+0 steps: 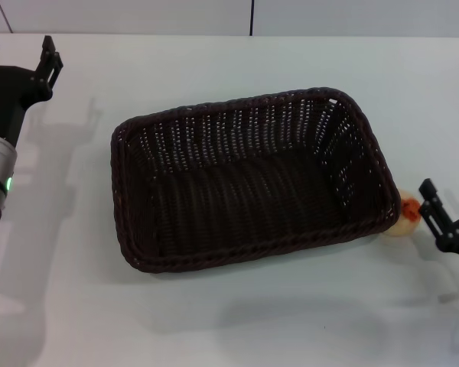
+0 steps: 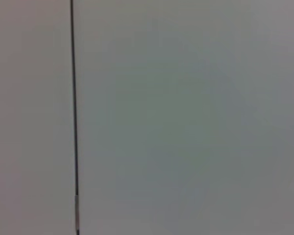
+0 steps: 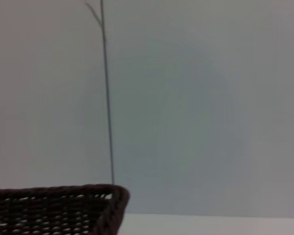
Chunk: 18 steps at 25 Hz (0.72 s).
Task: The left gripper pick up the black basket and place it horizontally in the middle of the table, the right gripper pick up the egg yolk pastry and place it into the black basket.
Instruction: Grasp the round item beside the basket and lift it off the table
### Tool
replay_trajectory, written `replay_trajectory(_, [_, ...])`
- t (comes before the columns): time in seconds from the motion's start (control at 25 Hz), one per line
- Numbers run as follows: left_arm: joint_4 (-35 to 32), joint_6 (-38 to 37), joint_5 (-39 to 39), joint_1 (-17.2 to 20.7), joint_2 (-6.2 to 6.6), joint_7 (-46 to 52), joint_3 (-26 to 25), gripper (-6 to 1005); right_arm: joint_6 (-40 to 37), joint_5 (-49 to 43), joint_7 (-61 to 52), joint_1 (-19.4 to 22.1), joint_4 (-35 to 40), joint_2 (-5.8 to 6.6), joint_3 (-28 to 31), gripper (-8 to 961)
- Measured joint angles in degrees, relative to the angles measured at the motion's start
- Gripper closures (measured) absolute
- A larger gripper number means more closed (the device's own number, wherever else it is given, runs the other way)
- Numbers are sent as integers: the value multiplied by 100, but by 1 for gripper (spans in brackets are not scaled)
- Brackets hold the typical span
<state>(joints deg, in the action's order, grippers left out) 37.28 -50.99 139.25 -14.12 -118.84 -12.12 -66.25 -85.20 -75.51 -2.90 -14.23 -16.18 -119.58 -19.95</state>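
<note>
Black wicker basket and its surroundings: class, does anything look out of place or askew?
The dark woven wicker basket sits slightly skewed on the white table, empty. The small cream pastry with an orange spot lies outside, tucked against its right corner, near the right hand.

white, smooth table point(image 1: 237, 321) — plain all over, reaching up to a pale wall at the back. resting on it near the middle: the black basket point(image 1: 249, 180), long side running across, slightly skewed, nothing inside. just beside the basket's near right corner, down on the tabletop: the egg yolk pastry point(image 1: 402, 217) — pale cream with an orange-red top, partly hidden by the braided rim. in the right wrist view, one basket corner point(image 3: 63, 208) sitting on the same white surface.
</note>
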Motion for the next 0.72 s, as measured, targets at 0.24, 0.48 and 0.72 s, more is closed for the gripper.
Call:
replay_trajectory(0.24, [-27, 88, 2, -105, 2, 3, 8, 191, 71, -259, 0, -27, -24, -4, -25, 269])
replay_trajectory(0.48, [10, 92, 5, -128, 2, 5, 40, 191, 270, -412, -5, -105, -26, -3, -27, 287])
replay_trajectory(0.72, [13, 97, 6, -162, 10, 8, 79, 192, 504, -421, -34, -187, -34, -10, 10, 305])
